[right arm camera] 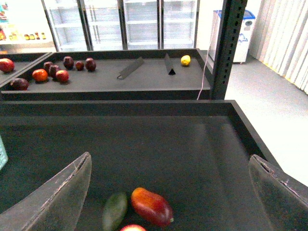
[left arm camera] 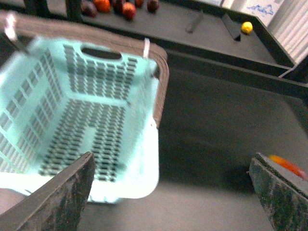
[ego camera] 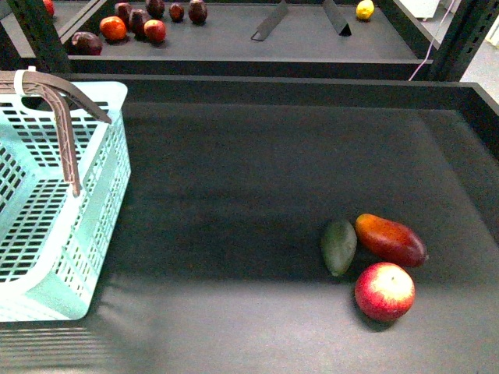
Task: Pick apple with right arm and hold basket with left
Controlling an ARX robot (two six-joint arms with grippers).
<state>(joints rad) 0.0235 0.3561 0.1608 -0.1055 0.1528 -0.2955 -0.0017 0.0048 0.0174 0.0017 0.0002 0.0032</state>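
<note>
Left claw [left arm camera: 173, 156] by basket [left arm camera: 110, 77], right claw [right arm camera: 169, 157] over apple [ego camera: 384, 291], both splayed wide, empty.

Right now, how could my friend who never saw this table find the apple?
Look at the big dark tray, then away from the teal basket to the three fruits on the right. The apple is the nearest one: round, red with a yellow blush, while the mango and the dark green fruit are long.

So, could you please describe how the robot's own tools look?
Left tool and right tool look alike: each has two broad, flat, dark grey fingers with rough, scuffed faces and paler worn edges. No cables or markings show; the front view shows neither arm.
</note>
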